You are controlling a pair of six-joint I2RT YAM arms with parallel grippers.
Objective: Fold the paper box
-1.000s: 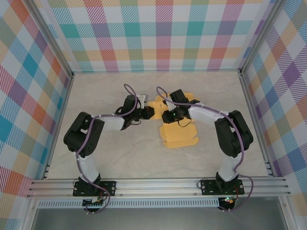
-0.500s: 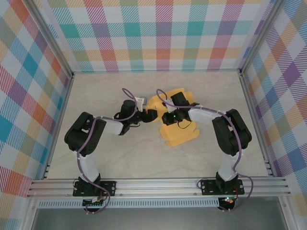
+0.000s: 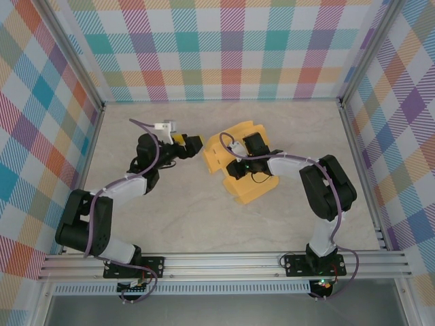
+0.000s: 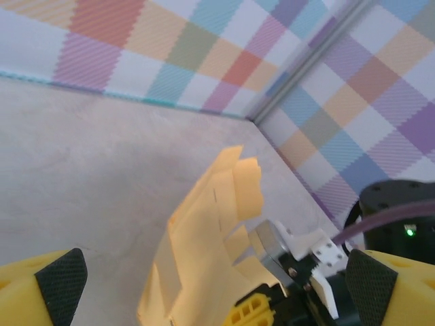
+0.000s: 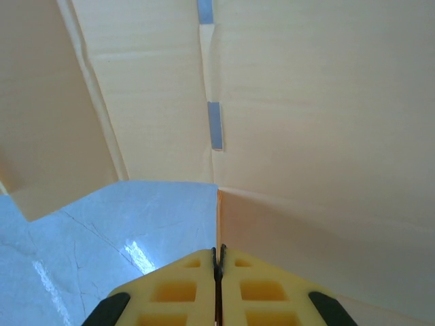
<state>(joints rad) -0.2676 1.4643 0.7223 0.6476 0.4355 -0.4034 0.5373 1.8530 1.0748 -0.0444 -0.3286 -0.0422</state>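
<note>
While open, left hand (image 3: 189,144) beside box (image 3: 253,190)

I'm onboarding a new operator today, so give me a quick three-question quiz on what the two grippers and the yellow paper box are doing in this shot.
1. True or false: the left gripper is clamped on the paper box.
2. Pick one. The right gripper is: A) wide open above the table, B) shut on a thin edge of the box, C) pressed against the back wall.
3. Short answer: is the box folded into a closed shape?

Key: 1 false, its jaws stand wide open, clear of the box. 2 B. 3 No, its flaps are loose and unfolded.
</note>
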